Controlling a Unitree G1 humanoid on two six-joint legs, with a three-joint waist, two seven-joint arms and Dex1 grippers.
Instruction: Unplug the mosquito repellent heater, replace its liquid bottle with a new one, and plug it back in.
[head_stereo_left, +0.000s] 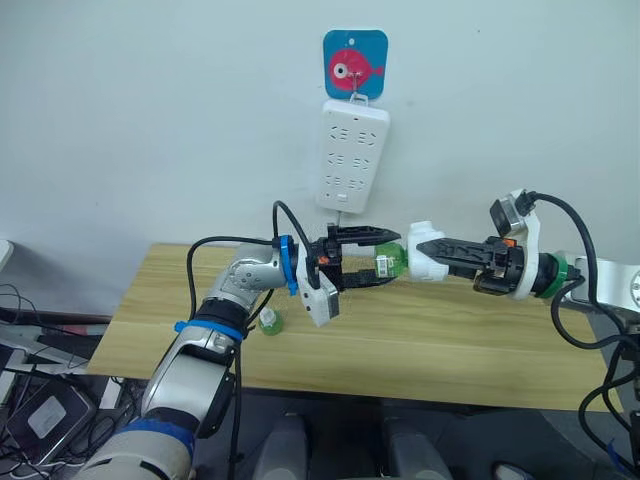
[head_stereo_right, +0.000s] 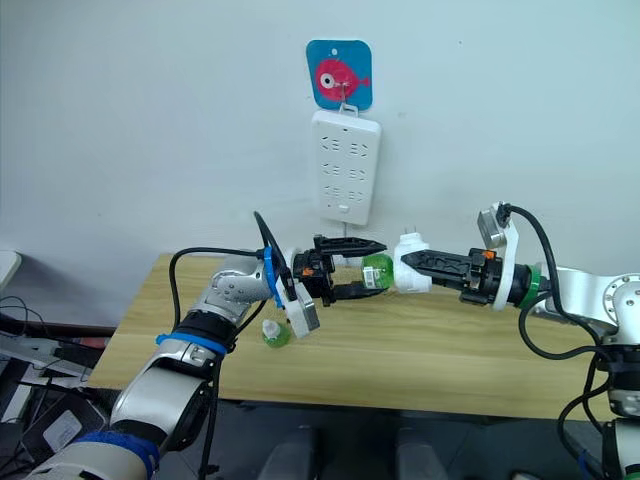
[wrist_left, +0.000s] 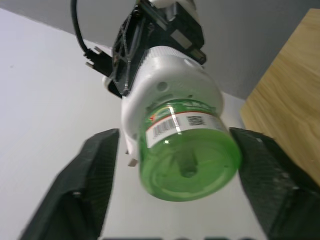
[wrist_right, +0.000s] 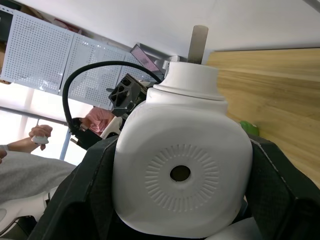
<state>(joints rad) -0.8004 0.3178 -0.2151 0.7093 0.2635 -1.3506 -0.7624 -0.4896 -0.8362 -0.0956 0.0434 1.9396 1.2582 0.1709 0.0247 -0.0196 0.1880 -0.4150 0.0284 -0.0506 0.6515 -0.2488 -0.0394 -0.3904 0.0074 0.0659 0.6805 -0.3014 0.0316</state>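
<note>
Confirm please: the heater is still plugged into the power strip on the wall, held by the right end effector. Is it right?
Not quite. The heater is unplugged, held by the right end effector above the table, below the power strip, as the left eye view shows.

White heater (head_stereo_left: 427, 258), green bottle (wrist_left: 187, 157) with what looks like a barcode label, black claws (head_stereo_left: 381, 258).
</note>
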